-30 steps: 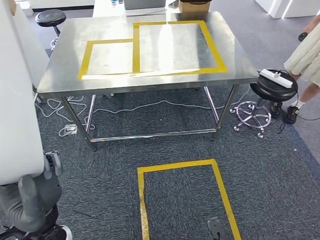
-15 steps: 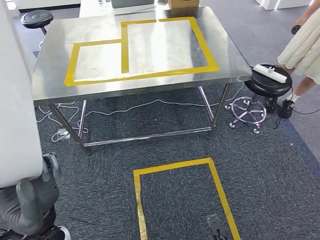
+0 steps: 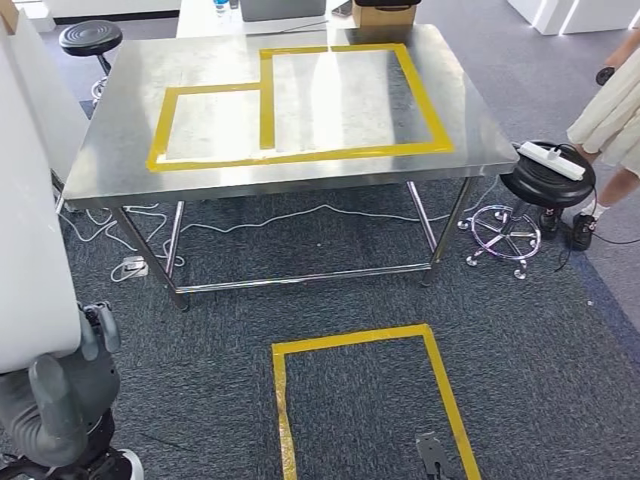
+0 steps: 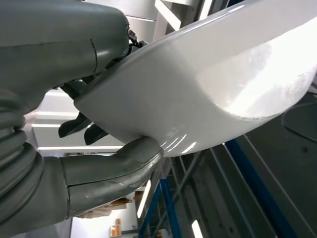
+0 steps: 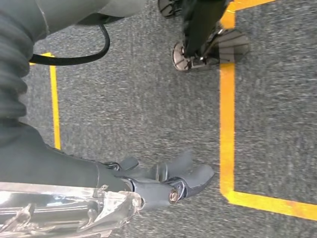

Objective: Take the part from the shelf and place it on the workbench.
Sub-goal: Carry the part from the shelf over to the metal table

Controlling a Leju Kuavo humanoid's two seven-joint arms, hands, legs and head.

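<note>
Workbench (image 3: 113, 150) shifted in view; left robot hand (image 4: 75, 124) grips white part (image 4: 209, 84).

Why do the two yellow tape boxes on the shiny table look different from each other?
The left yellow box is the smaller one, and its far edge sits lower, nearer the robot. The right yellow box is clearly bigger and reaches almost to the table's far edge. They share one tape side in the middle, line up along the near edge, and both have nothing inside yet.
</note>
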